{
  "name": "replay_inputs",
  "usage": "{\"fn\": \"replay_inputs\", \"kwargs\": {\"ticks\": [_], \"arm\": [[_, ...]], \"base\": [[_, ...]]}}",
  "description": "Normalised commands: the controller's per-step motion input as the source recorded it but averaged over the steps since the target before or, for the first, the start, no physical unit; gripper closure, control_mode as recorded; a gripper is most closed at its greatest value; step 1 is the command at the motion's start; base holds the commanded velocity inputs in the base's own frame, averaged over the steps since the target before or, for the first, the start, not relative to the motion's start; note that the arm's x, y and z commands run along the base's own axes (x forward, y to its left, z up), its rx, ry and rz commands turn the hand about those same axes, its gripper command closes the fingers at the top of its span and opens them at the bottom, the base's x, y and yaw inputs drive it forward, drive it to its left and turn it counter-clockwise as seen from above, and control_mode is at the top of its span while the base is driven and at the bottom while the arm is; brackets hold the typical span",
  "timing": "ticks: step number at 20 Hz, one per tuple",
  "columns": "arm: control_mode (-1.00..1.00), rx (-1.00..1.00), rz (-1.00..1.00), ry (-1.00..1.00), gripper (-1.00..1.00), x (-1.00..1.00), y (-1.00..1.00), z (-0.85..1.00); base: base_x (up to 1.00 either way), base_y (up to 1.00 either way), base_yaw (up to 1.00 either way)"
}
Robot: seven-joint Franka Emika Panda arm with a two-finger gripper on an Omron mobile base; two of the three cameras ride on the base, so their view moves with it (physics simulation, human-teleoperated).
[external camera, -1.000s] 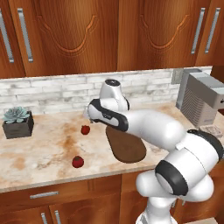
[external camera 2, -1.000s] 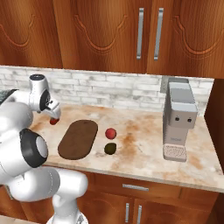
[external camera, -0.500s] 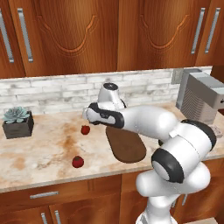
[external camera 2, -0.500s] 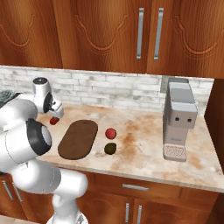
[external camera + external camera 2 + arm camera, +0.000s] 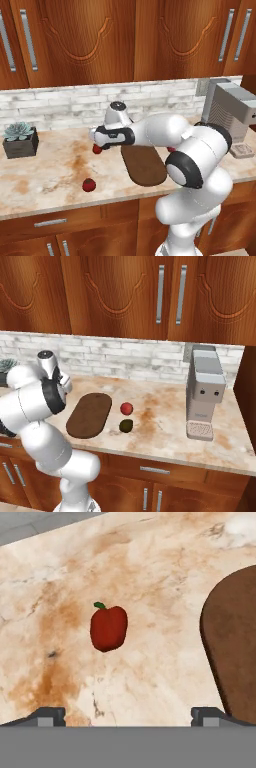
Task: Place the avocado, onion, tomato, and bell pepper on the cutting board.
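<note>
Below, glossy lobed red bell pepper point(image 5: 108, 628), marbled counter point(image 5: 150, 572), smooth oval cutting board point(image 5: 235, 642)

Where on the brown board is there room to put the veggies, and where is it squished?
The whole cutting board is bare, from end to end. There is also open counter between the avocado and the coffee machine. It is tighter at the board's left end, where the open end effector hovers over the bell pepper.
</note>
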Motion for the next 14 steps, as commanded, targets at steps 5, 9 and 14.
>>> {"fn": "replay_inputs", "kwargs": {"ticks": [5,9,14], "arm": [[-1.0,-0.03,-0.04,0.0,-1.0,0.3,0.23,-0.24],[-1.0,0.0,-0.04,0.0,-1.0,0.28,0.13,-0.24],[-1.0,0.0,-0.04,0.0,-1.0,0.29,0.05,-0.24]], "base": [[0.0,0.0,0.0],[0.0,0.0,0.0],[0.0,0.0,0.0]]}}
